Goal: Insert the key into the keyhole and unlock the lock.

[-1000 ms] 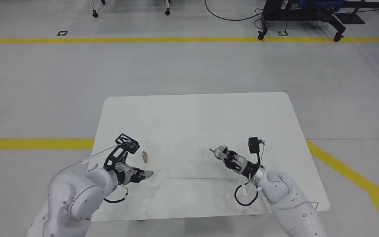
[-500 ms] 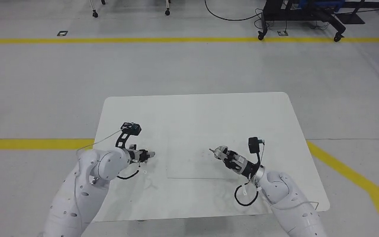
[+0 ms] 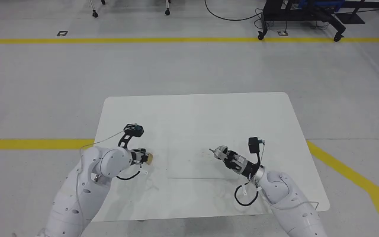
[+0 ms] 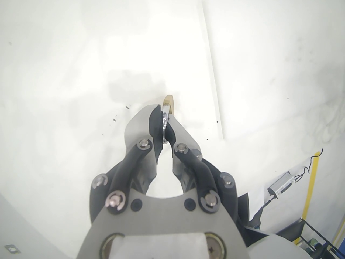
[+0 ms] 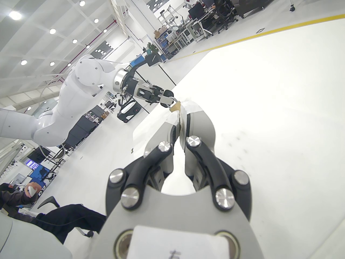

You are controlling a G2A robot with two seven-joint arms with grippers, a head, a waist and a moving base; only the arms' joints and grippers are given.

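A small brass padlock (image 3: 148,157) is at the left of the white table (image 3: 195,112). My left gripper (image 3: 144,157) is shut on its silver shackle (image 4: 164,126), and the brass body (image 4: 170,103) sticks out past the fingertips, just above the tabletop. My right gripper (image 3: 218,152) is at the table's right middle, shut on the key (image 3: 211,150), whose thin blade pokes out toward the left. In the right wrist view the key (image 5: 178,121) sits edge-on between the pads, pointing at the padlock (image 5: 175,106) held by the left gripper (image 5: 167,99) farther off.
A thin seam (image 4: 213,68) runs across the tabletop between the two arms. The table's front edge lies well behind both grippers. The far half of the table is bare. A wheeled cart (image 3: 302,15) stands on the floor far beyond.
The left arm swung from near the front edge up to the padlock lying on the table, and its open fingers closed on the shackle. The right arm kept still.
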